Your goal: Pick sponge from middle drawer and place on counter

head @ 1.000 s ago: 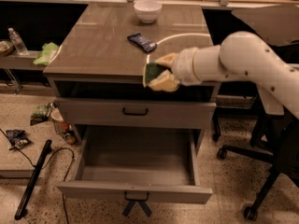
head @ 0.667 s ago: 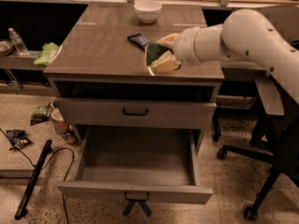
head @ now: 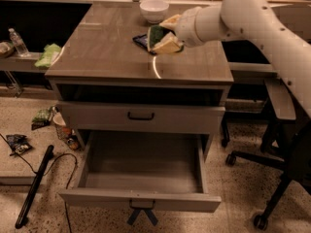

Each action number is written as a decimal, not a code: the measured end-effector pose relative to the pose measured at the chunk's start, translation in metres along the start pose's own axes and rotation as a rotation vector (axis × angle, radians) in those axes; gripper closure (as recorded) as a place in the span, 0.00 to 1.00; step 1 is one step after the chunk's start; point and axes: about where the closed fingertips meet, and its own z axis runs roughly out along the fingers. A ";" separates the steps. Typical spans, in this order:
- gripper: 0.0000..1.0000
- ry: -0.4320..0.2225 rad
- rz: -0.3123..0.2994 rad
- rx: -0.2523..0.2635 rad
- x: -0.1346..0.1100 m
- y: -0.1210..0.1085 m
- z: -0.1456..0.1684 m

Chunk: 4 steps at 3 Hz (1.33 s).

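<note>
Place step: gripper point(head: 167, 35) hung over counter point(head: 107, 52), ~1 o'clock of ctr, jaws opening on sponge point(head: 156, 37), beside wrapper point(head: 141, 41). Drawer point(head: 141, 200) open at 6. Next, prob: finish release.

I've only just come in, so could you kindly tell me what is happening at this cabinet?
The robot arm's tool is opening to let go of the sponge over the right rear part of the counter, beside a dark blue wrapper and in front of a white bowl. The sponge is not yet released. Below, the middle drawer stands pulled out.
</note>
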 end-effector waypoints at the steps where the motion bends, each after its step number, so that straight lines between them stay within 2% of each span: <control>1: 0.56 0.008 0.050 -0.016 0.018 -0.018 0.023; 3: 0.09 0.012 0.115 -0.040 0.035 -0.017 0.024; 4: 0.00 0.015 0.139 -0.039 0.040 -0.011 0.014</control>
